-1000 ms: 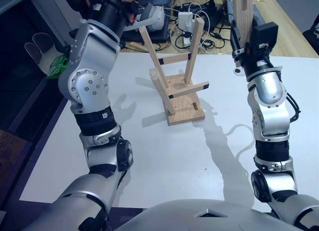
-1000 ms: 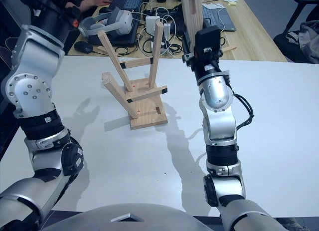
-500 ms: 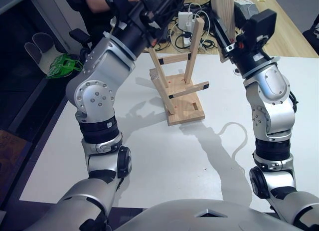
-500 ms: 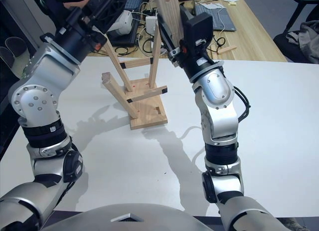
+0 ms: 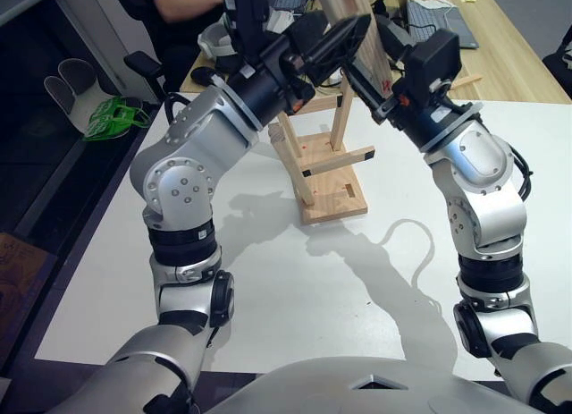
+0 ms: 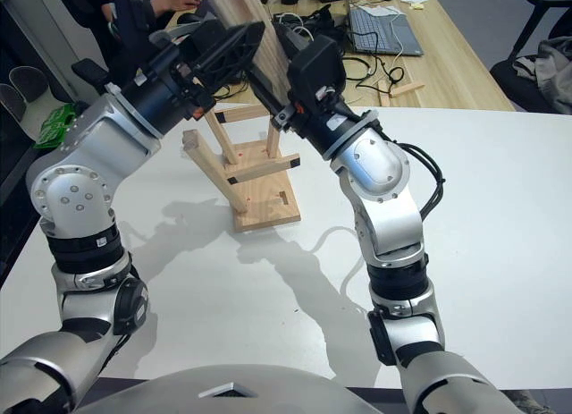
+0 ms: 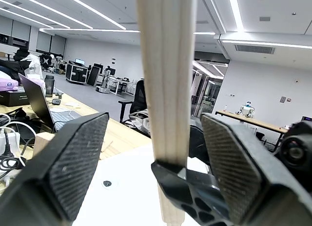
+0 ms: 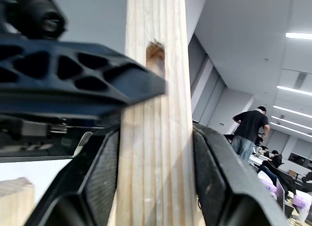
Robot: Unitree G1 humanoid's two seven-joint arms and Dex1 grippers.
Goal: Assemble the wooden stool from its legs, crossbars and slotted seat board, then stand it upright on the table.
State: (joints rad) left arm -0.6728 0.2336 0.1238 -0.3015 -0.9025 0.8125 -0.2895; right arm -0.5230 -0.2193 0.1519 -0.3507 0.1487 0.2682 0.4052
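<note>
Pale, straight-grained leg [image 8: 156, 89] with one small mortise [image 8: 155, 57], in right pincer [image 8: 156, 138]

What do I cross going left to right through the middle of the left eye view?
Green bag beside the table → left arm → half-built stool lying on the table → right arm.
</note>
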